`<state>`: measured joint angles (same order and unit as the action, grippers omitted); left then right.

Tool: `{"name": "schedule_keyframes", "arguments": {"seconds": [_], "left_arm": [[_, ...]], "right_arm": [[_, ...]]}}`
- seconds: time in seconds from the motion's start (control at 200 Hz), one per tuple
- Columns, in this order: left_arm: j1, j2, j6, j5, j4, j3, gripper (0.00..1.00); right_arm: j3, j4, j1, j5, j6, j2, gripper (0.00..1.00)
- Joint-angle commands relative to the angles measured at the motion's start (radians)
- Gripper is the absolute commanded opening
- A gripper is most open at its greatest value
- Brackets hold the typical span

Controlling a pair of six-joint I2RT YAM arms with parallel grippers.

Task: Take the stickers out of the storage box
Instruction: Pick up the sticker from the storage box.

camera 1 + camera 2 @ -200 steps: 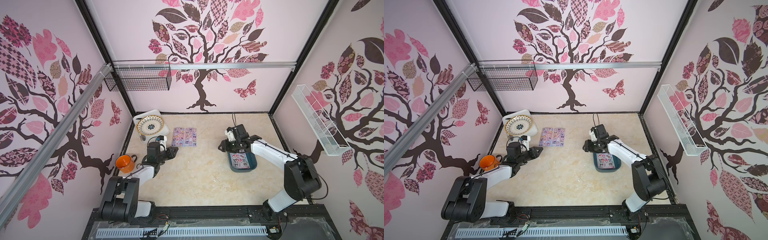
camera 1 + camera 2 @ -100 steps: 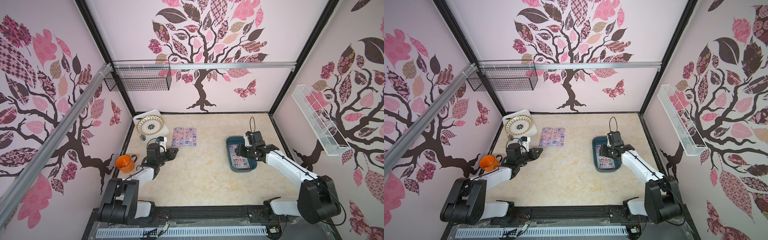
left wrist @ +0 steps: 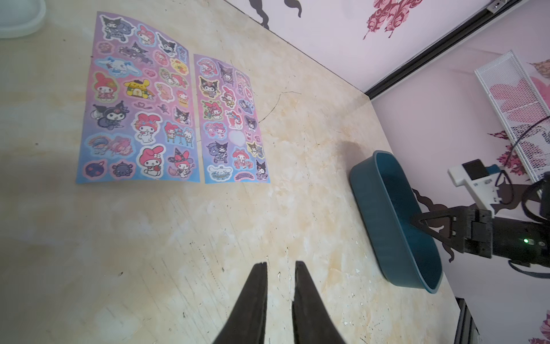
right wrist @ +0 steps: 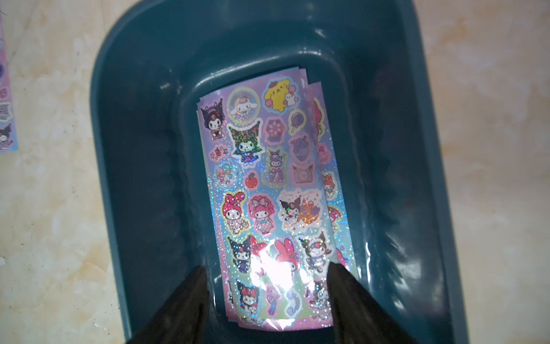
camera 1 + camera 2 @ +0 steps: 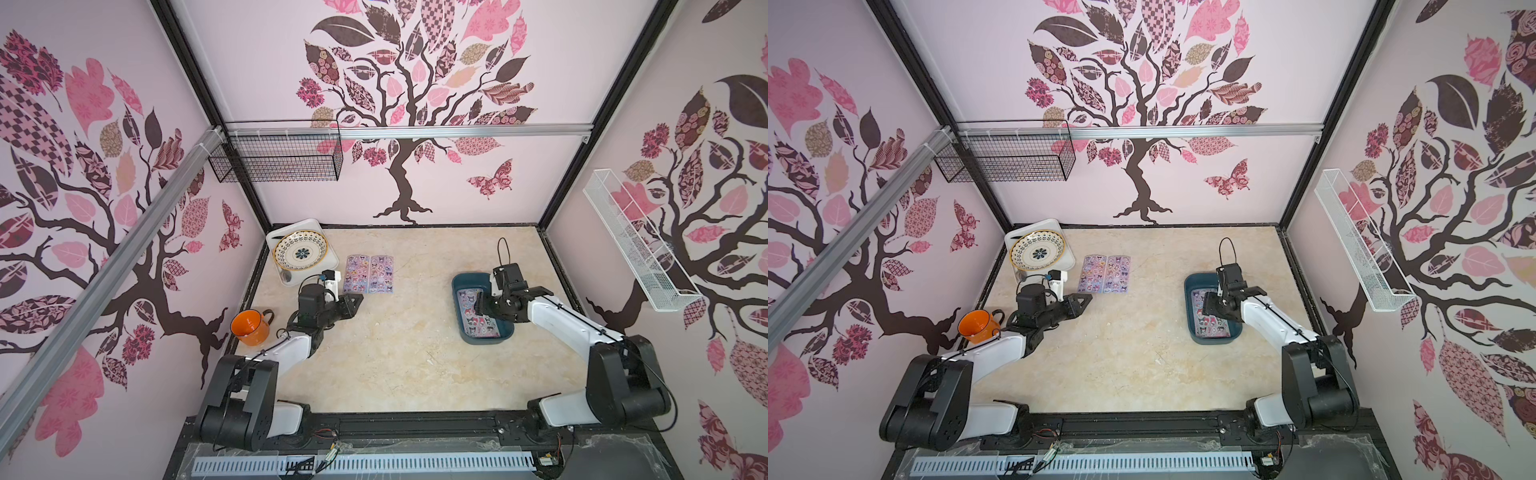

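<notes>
Right gripper [image 4: 268, 268] jaws spread, poised over the stickers [image 4: 268, 178] inside the storage box [image 4: 134, 149]; left gripper [image 3: 279, 263] barely parted, empty

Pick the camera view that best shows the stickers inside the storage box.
The right wrist view: it looks down into the storage box, so the stickers show large, figures clear. Both top views show them small, partly behind the right arm. The left wrist view shows only the box's walls.
</notes>
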<state>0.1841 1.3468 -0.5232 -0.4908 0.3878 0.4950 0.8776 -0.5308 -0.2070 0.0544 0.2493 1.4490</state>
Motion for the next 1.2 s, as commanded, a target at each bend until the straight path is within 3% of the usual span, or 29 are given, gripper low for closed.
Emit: {"name": "schedule_keyframes", "arguments": {"seconds": [0.0,0.105,0.595,0.71,1.195], "left_arm": [[0.023,0.015,-0.002,0.009,0.014,0.030,0.22],[0.041,0.031,-0.003,0.012,0.001,0.053,0.22],[0.074,0.181,-0.074,-0.026,0.036,0.158,0.19],[0.094,0.214,-0.091,-0.032,0.065,0.169,0.18],[0.129,0.286,0.000,-0.063,0.009,0.195,0.18]], "right_arm": [[0.048,0.003,-0.001,0.015,-0.014,0.041,0.75],[0.071,-0.014,-0.001,-0.016,-0.027,0.079,0.80],[0.185,-0.067,0.000,-0.020,-0.089,0.256,0.81],[0.204,-0.062,-0.001,0.049,-0.116,0.285,0.81],[0.252,-0.126,-0.016,0.002,-0.135,0.343,0.82]]}}
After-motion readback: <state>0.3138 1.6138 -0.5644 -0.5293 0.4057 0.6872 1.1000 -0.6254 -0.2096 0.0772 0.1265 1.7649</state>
